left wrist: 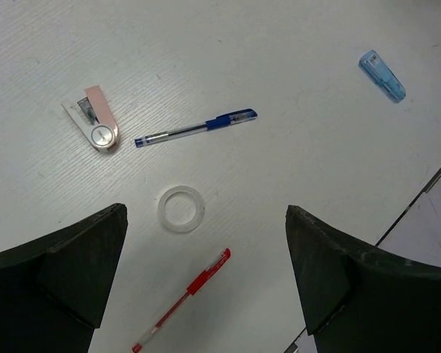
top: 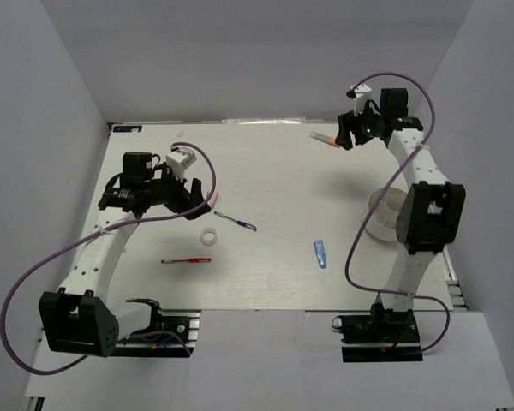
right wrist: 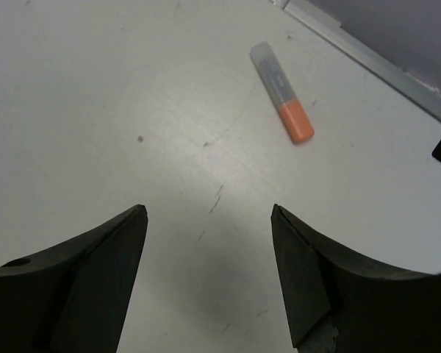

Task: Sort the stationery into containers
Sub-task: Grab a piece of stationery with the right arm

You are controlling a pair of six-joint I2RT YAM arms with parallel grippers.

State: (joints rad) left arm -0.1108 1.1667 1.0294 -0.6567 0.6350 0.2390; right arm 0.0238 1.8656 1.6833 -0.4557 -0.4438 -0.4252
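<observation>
Loose lie one slim blue pen point(left wrist: 196, 128), one slim red pen point(left wrist: 182, 299), one white tape ring point(left wrist: 181, 209), one pinkish-white stapler point(left wrist: 93, 118) and one orange-capped white marker point(right wrist: 281, 91). Left tool point(left wrist: 204, 220) and right tool point(right wrist: 207, 213) gape, empty.

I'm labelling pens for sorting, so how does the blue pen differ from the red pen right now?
Colour: the blue pen has a clear barrel with a blue end; the red pen has a clear barrel with a red end.
Pose: from above, the blue pen slants, the red pen lies nearly level.
Place: the blue pen lies beyond the tape ring, the red pen nearer the arms' bases.
Both are slim and lie loose on the table.
</observation>
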